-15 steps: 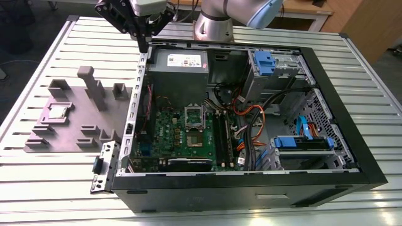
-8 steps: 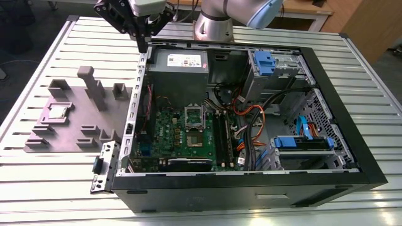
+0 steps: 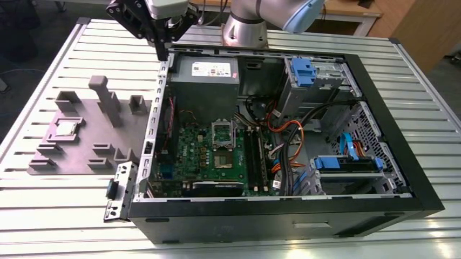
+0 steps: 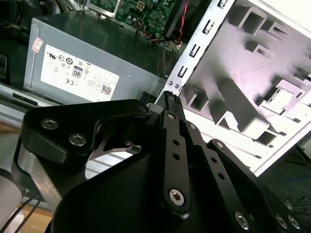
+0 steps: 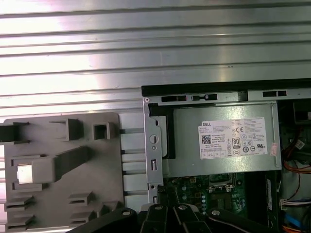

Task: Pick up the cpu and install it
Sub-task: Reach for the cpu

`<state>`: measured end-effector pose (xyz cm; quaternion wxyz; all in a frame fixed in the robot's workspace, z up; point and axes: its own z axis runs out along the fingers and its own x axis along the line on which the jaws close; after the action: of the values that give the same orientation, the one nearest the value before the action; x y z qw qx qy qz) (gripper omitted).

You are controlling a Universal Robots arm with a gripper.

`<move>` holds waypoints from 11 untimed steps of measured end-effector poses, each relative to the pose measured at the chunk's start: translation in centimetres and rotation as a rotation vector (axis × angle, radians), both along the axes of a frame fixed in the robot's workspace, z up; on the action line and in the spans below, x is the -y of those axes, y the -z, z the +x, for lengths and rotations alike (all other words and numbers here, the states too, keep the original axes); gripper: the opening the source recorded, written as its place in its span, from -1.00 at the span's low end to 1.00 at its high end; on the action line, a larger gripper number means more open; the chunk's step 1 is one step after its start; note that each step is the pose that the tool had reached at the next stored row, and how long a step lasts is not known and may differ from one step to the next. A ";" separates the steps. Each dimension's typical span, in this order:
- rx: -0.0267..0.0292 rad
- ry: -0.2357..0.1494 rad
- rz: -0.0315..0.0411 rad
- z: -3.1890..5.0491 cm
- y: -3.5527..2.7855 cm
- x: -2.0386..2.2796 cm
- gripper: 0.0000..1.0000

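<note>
The cpu (image 3: 66,128) is a small silvery square lying in a raised seat on the grey fixture plate (image 3: 83,156), on the exterior view's left of the open computer case (image 3: 403,162). It also shows as a pale square, the cpu (image 5: 24,173) in the first wrist view and the cpu (image 4: 281,97) in the second. My black gripper (image 3: 162,54) hangs shut and empty above the case's back left corner, well away from the chip. The gripper (image 4: 167,97) has its fingers pressed together. The motherboard's socket frame (image 3: 222,135) lies open inside the case.
A grey power supply box (image 3: 205,73) with a white label sits right below the gripper. Cables (image 3: 288,135), blue drive bays (image 3: 346,164) and memory slots fill the case's right side. A tall post rises from the fixture plate. The slatted metal table (image 3: 58,216) surrounds everything.
</note>
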<state>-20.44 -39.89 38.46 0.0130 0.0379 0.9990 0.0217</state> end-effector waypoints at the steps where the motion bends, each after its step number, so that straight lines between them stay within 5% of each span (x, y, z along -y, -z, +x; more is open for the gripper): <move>1: 0.0000 0.000 0.0000 -0.03 0.01 0.00 -0.79; 11: 0.0000 0.000 0.0000 -0.36 0.11 0.00 -0.79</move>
<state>-20.79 -39.89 38.34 0.0130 0.0379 0.9990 0.0217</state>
